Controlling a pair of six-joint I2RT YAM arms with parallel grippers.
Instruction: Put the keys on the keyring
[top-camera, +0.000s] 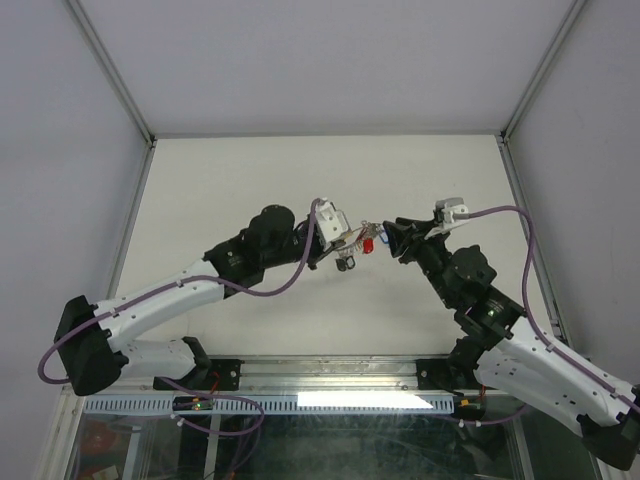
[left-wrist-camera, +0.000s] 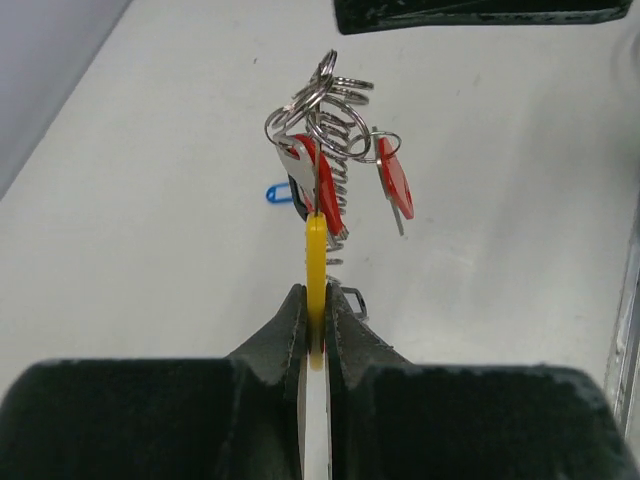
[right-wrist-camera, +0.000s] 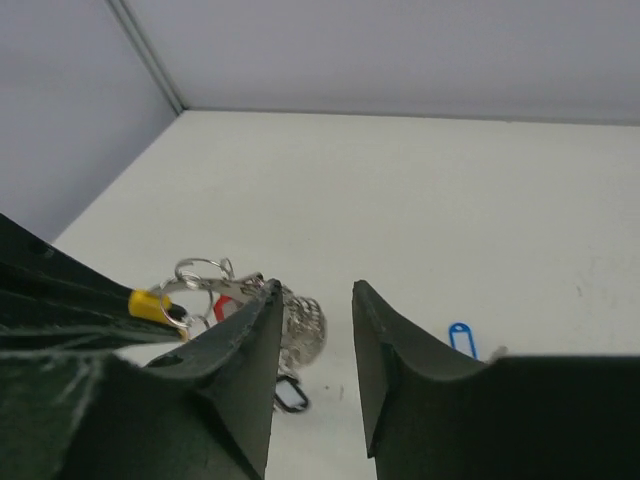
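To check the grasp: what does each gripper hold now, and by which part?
The left gripper is shut on the yellow key tag, pinching its near end edge-on; the keyring sits beyond it. The right gripper is open, holding nothing.

A pale off-white surface (top-camera: 300, 180) fills the middle of the overhead view, matte and evenly lit, with only soft shadows on it. Plain grey-lavender walls close it in: a back wall (top-camera: 330, 60), a left wall (top-camera: 50, 180) and a right wall (top-camera: 600, 150). Slim aluminium posts (top-camera: 112, 72) run up the back corners. At the near edge a metal rail (top-camera: 330, 370) lies beside a bright strip of light (top-camera: 360, 400).
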